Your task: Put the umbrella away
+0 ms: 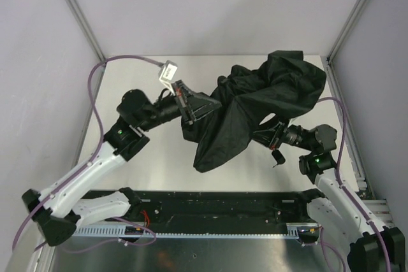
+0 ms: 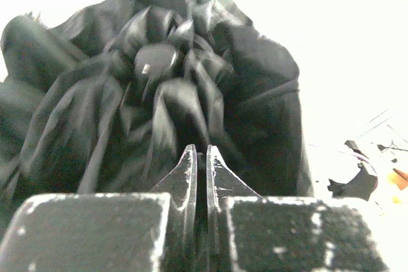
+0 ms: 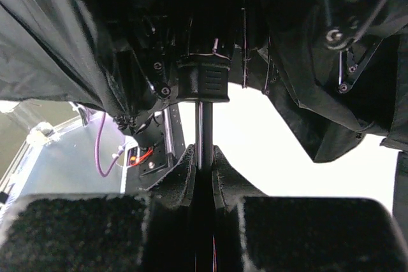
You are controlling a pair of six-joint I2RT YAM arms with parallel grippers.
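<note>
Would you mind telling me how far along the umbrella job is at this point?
Done: the umbrella looks collapsed, its canopy slack and rumpled. In hand: the right gripper is shut on the shaft; the left gripper is shut against the bunched folds, whether pinching one is unclear. Left: the canopy is not yet gathered or wrapped tight.
</note>
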